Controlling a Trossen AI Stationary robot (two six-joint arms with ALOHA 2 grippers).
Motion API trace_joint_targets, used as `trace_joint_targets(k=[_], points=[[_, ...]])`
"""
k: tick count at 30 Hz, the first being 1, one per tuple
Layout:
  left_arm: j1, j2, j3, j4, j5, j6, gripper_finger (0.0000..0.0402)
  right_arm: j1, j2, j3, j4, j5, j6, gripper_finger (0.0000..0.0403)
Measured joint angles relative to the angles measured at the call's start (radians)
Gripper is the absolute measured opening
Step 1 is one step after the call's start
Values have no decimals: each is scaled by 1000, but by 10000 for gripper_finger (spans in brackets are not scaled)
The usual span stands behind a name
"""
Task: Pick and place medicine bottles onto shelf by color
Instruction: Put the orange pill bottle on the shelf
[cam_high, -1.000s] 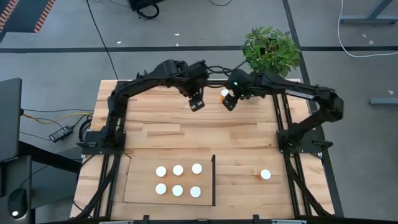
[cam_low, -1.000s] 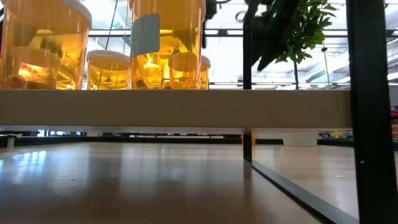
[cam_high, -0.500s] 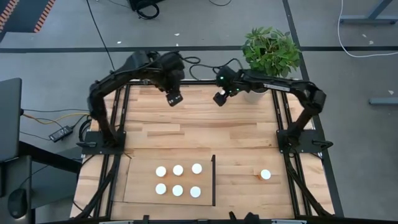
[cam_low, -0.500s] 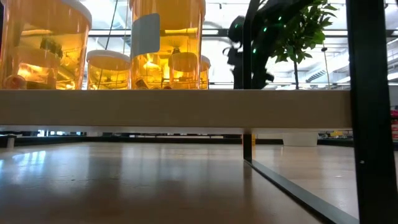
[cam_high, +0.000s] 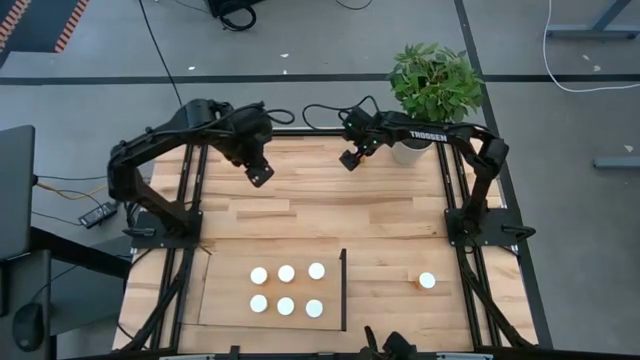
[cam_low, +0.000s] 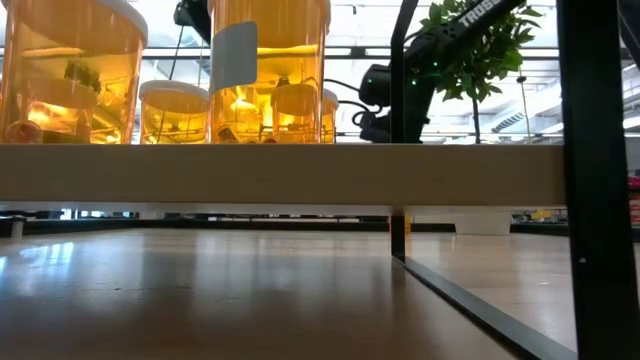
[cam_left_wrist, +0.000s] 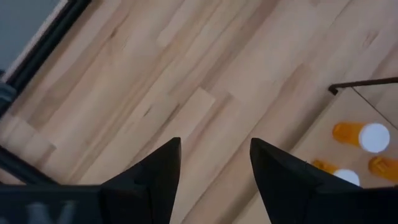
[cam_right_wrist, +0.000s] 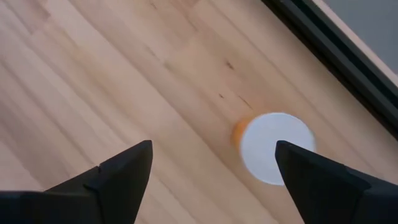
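Your potted plant (cam_high: 435, 80) sits at the table's (cam_high: 330, 205) far right corner, its leaves also filling the upper right of the low view, just beside the right arm's forearm. A grey box with cables (cam_high: 98, 213) lies on the floor off the table's left side. The shelf (cam_high: 270, 260) lies flat at the near left of the table, with its thin black strip (cam_high: 343, 290) upright along the right short edge; in the low view that strip and the board's pale edge (cam_low: 280, 172) block part of the sight line. Six medicine bottles (cam_high: 286, 289) stand on the shelf in two rows of three, white caps up, orange translucent bodies, close but apart. One more bottle (cam_high: 426, 281) stands alone on the bare table right of the strip, well apart from the rest. An eighth bottle (cam_right_wrist: 267, 147) shows in the right wrist view, upright on bare wood near the table's dark edge rail. Your right gripper (cam_high: 349, 159) hangs over the far middle of the table, jaws wide apart, nothing between them. Your left gripper (cam_high: 259, 174) hangs over the far left part, jaws partly apart and empty, bare planks under them.
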Motion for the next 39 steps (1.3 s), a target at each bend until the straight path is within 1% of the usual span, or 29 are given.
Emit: trace_joint_targets(k=[6, 8, 11, 16, 20, 29, 35, 39], points=[[0, -42, -42, 20, -1, -43, 201, 0, 0, 0, 5, -55, 27, 374], [0, -43, -42, 20, -1, -46, 199, 0, 0, 0, 5, -55, 25, 386], [0, -43, -42, 21, -1, -47, 200, -3, 0, 0, 5, -17, 14, 398], [-1, -43, -42, 21, -1, -47, 203, -12, -19, 0, -2, 7, 10, 399], [0, -43, -42, 21, -1, -37, 199, -23, -23, 0, -6, 61, -1, 399], [-1, -43, -42, 21, -1, -34, 198, -61, 36, -2, -4, 79, -19, 398], [-1, -43, -42, 20, -1, -34, 194, -60, 57, -2, -5, 77, -10, 397], [-1, -43, -42, 20, -1, -29, 188, -59, 58, -2, -12, 76, 11, 383]])
